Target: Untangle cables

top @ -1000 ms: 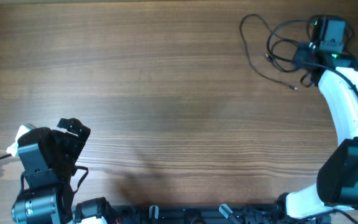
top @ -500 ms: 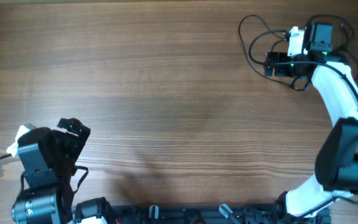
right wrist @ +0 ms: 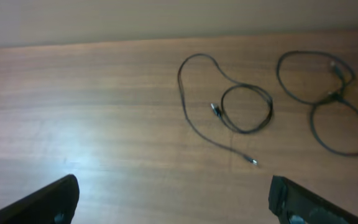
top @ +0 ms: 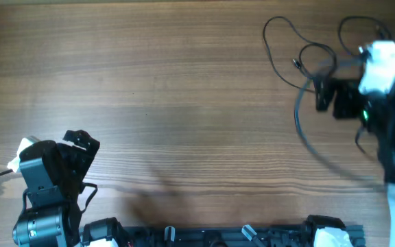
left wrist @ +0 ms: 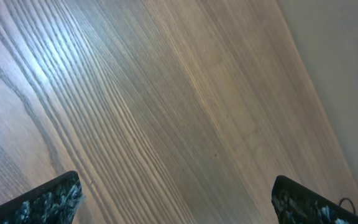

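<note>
Two thin black cables lie apart on the wooden table at its far right. One cable [right wrist: 247, 109] [top: 295, 63] forms a small round loop with a long curved tail and a plug tip. The other cable [right wrist: 328, 99] [top: 358, 18] lies to its right in two joined loops. My right gripper [right wrist: 173, 198] is open and hangs above bare wood short of both cables, touching neither. In the overhead view the right gripper [top: 331, 96] is a blur. My left gripper [left wrist: 176, 190] [top: 81, 144] is open at the near left, far from the cables, with only wood between its fingers.
A thicker black wire [top: 307, 137] belonging to the right arm shows as a blurred arc beside that arm. The table's far edge [right wrist: 166, 40] runs just behind the cables. The left arm's base sits at the near left corner.
The right gripper opened, let go of the cables and swung back towards the near right, now blurred. The cables lie spread apart. The left arm has not moved.
</note>
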